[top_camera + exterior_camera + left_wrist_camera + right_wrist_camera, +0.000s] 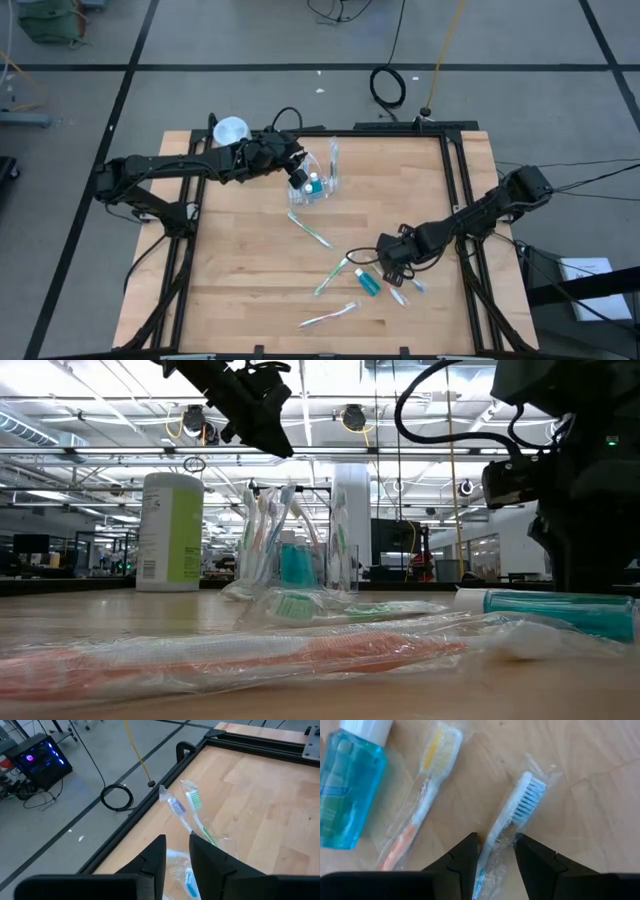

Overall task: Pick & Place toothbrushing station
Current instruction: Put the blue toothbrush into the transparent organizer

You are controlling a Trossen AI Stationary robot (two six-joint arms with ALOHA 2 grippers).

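Observation:
The clear holder (318, 182) stands at the table's far middle, with several wrapped toothbrushes and a blue bottle upright in it; it also shows in the low view (300, 550). My left gripper (298, 178) hangs just above it (177, 855), fingers slightly apart and empty. My right gripper (393, 270) is low at the table's near right, open. Its fingers (496, 852) stand on either side of the handle of a wrapped white toothbrush with blue bristles (515, 810), which lies flat on the table. My right gripper comes from above, pointing down, with one finger (465, 855) on each side of the wrapped toothbrush's handle (492, 840). Whether the fingers touch the wrapper, I cannot tell. The toothbrush lies on the table.
A blue bottle (345, 790) and an orange-handled wrapped toothbrush (420, 805) lie beside my right gripper. More wrapped toothbrushes (310, 230) (330, 317) lie on the wood in the middle and near side. A green canister with a white lid (170, 530) stands at the far left.

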